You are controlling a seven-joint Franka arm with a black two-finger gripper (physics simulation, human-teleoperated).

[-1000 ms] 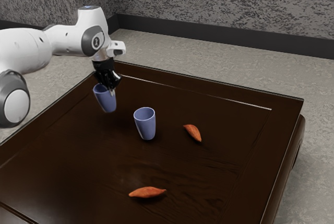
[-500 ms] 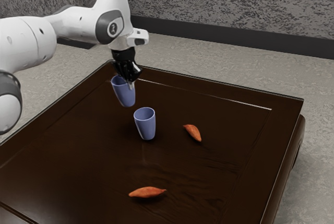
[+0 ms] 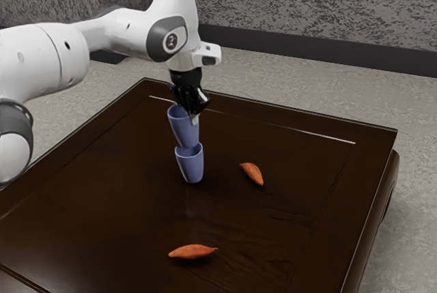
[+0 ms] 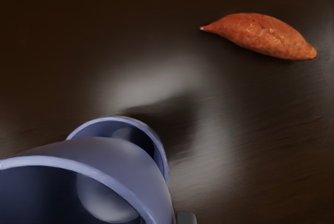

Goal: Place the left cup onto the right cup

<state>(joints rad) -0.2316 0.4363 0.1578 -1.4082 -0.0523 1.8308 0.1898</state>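
My black gripper [image 3: 192,110] is shut on the rim of a blue-grey cup [image 3: 181,128], which hangs slightly tilted in the air. Directly below it a second, matching cup [image 3: 190,162] stands upright on the dark wooden tray [image 3: 287,238]. The held cup's base sits at the standing cup's rim; I cannot tell whether they touch. In the wrist view the held cup [image 4: 68,182] is large and close under my hand, with the standing cup [image 4: 130,135] showing just beyond it.
Two orange sweet potatoes lie on the tray: one [image 3: 252,173] to the exterior view's right of the cups, also seen in the wrist view [image 4: 259,35], and one [image 3: 192,252] nearer the front. The tray has a raised rim [image 3: 372,211] all around.
My arm has carried the held cup toward the exterior view's right, from beside the tray's left edge to a spot right above the standing cup. The standing cup has not moved.
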